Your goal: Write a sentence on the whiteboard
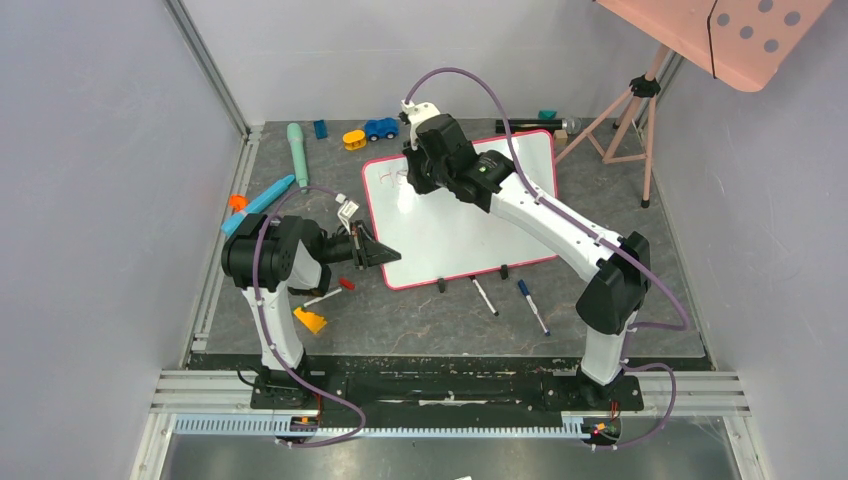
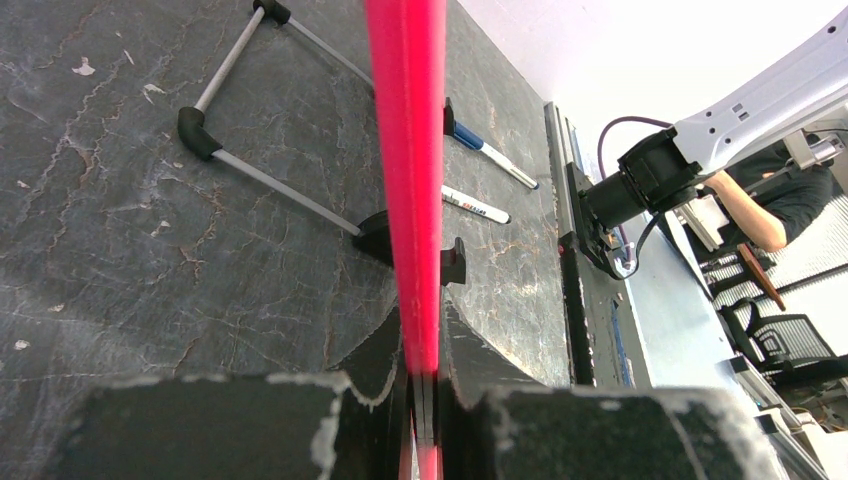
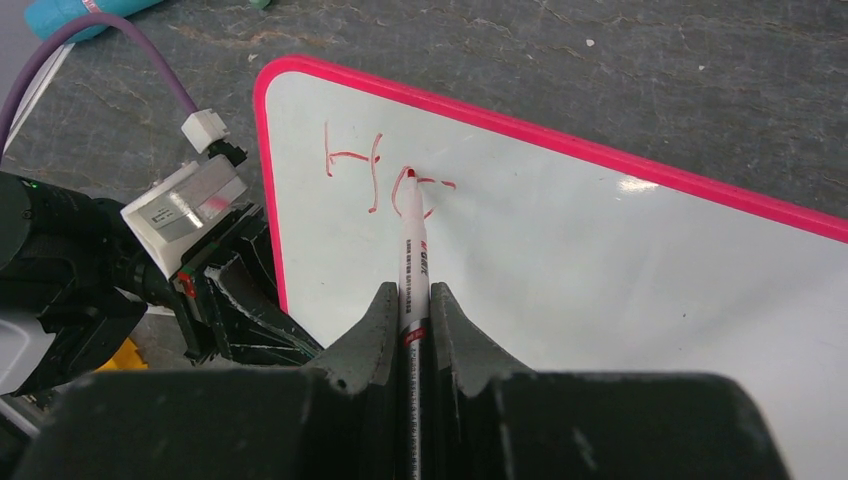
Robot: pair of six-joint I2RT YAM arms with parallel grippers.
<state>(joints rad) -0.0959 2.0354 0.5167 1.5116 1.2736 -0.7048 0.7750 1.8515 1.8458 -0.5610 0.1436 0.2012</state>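
Observation:
The whiteboard (image 1: pixel 450 230) lies tilted on the table, its red-pink frame (image 2: pixel 408 150) seen edge-on in the left wrist view. My left gripper (image 1: pixel 385 256) (image 2: pixel 420 325) is shut on the frame at the board's near left corner. My right gripper (image 1: pixel 415 180) (image 3: pixel 413 292) is shut on a white marker (image 3: pixel 414 250). The marker's red tip touches the board near its top left corner. Of the sentence (image 3: pixel 385 175), only a red "H" and a rough "o" with a short dash stand there.
Two loose markers (image 1: pixel 484 297) (image 1: pixel 532 306) lie in front of the board's black feet (image 1: pixel 441 285). Toys sit along the back: a teal tube (image 1: pixel 297 150), a yellow piece (image 1: pixel 354 139), a blue car (image 1: pixel 380 128). A pink perforated panel on a tripod (image 1: pixel 740 35) stands at back right.

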